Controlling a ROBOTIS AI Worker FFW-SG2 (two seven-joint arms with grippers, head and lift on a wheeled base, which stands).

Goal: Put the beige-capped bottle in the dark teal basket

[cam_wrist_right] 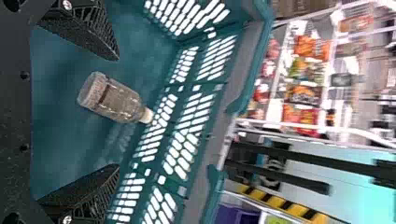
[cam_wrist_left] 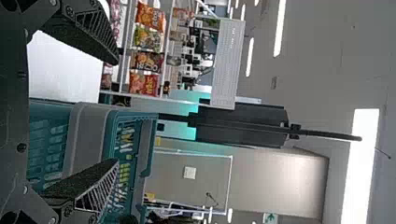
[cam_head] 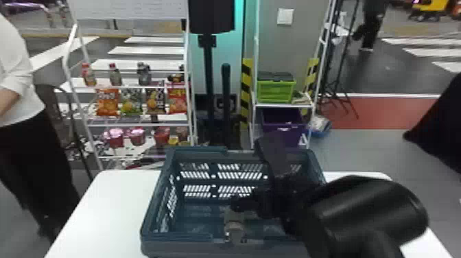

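Left pincer [cam_wrist_left: 116, 112]: its two fingers are wide apart with nothing in them, and it can just wait
White table [cam_head: 99, 212]: it holds up the basket, so best not to push down hard
Basket [cam_head: 178, 247]: the bottle's home, with high sides that a finger could bump on the way out
Bottle [cam_wrist_right: 116, 101]: inside the basket, between the right pincer's spread fingers, with a gap on both sides
Beige cap [cam_wrist_right: 146, 115]: it points to the far side, but I can't tell if the bottle lies flat or just leans
Right pincer [cam_wrist_right: 117, 112]: wide open down in the basket, holding nothing, so the putting-in looks done, and now it should back off nice and slow, fingers wide so they don't knock the bottle
Right arm [cam_head: 363, 206]: it reaches over the basket, and I think it should lift up past the rim first, then go sideways, so the basket doesn't get dragged
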